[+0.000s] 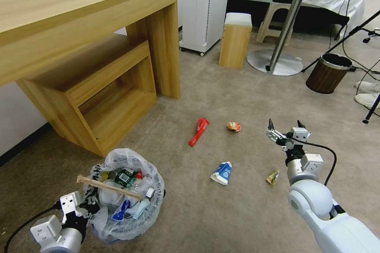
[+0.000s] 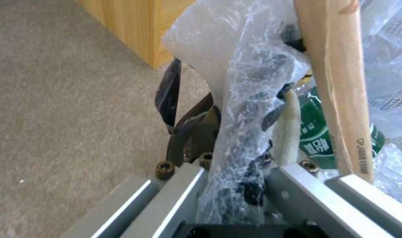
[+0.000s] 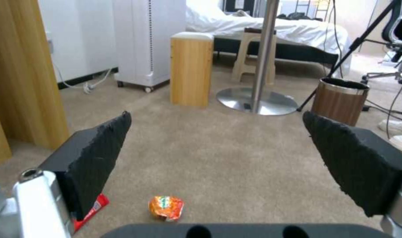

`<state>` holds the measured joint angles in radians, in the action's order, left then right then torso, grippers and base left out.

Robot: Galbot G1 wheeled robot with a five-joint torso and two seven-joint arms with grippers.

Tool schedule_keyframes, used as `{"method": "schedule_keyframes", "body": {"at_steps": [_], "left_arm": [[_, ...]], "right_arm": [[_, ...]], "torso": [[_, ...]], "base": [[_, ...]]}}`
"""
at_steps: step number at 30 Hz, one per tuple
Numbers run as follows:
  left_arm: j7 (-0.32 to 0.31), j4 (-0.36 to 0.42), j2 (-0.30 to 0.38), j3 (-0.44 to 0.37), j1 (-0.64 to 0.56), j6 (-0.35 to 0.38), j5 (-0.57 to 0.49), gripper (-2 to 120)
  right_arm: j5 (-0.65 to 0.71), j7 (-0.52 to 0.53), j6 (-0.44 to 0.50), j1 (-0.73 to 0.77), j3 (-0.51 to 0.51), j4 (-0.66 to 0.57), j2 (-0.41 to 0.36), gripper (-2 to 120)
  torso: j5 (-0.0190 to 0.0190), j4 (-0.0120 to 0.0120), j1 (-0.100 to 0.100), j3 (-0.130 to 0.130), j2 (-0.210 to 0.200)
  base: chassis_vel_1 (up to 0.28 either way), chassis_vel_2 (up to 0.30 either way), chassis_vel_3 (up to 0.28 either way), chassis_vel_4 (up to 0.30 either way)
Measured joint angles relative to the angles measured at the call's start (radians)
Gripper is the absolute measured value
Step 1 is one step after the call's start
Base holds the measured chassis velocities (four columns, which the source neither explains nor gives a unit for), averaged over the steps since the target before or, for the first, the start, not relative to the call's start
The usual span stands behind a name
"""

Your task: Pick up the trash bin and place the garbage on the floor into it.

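The trash bin (image 1: 126, 193) is at my lower left, lined with a crinkled clear bag (image 2: 240, 99) and holding a wooden stick (image 2: 338, 86), a green-labelled bottle (image 2: 318, 138) and other litter. My left gripper (image 1: 89, 205) is shut on its near rim, with the bag pinched between the fingers. On the carpet lie a red wrapper (image 1: 198, 131), an orange wrapper (image 1: 234, 127), a blue-white carton (image 1: 222, 173) and a small yellowish wrapper (image 1: 272, 177). My right gripper (image 1: 287, 128) hovers open to the right of the orange wrapper (image 3: 166, 207), holding nothing.
A wooden desk (image 1: 79, 19) with a lower shelf stands behind the bin. A brown wood-grain bin (image 1: 328, 73), a round table's base (image 1: 273, 61), a small wooden stool (image 1: 235, 39), tripod legs and two white slippers (image 1: 366, 93) are at the back right.
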<state>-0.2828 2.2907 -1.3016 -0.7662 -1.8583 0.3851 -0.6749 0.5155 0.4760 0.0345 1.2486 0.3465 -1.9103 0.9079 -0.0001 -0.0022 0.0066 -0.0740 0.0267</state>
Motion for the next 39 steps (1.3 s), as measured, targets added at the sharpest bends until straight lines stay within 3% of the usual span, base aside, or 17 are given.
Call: {"method": "schedule_keyframes", "body": {"at_steps": [36, 38, 39], "left_arm": [[-0.003, -0.018, -0.005, 0.002, 0.015, -0.005, -0.004, 0], [-0.003, -0.018, -0.006, 0.002, 0.015, -0.005, -0.003, 0], [-0.003, -0.022, -0.011, 0.005, 0.016, -0.005, 0.000, 0]], "right_arm": [[-0.014, -0.010, 0.038, -0.030, -0.051, 0.032, 0.008, 100], [-0.007, -0.009, 0.035, -0.032, -0.057, 0.031, 0.008, 100], [0.051, 0.006, -0.011, -0.035, -0.080, 0.009, -0.002, 100]], "torso": [[-0.0001, -0.0001, 0.000, 0.000, 0.000], [0.0002, 0.0001, 0.000, 0.000, 0.000], [0.0001, -0.0003, 0.000, 0.000, 0.000]], "base": [[-0.129, 0.133, 0.129, -0.130], [-0.067, 0.088, 0.087, -0.042], [0.000, 0.000, 0.000, 0.000]]}}
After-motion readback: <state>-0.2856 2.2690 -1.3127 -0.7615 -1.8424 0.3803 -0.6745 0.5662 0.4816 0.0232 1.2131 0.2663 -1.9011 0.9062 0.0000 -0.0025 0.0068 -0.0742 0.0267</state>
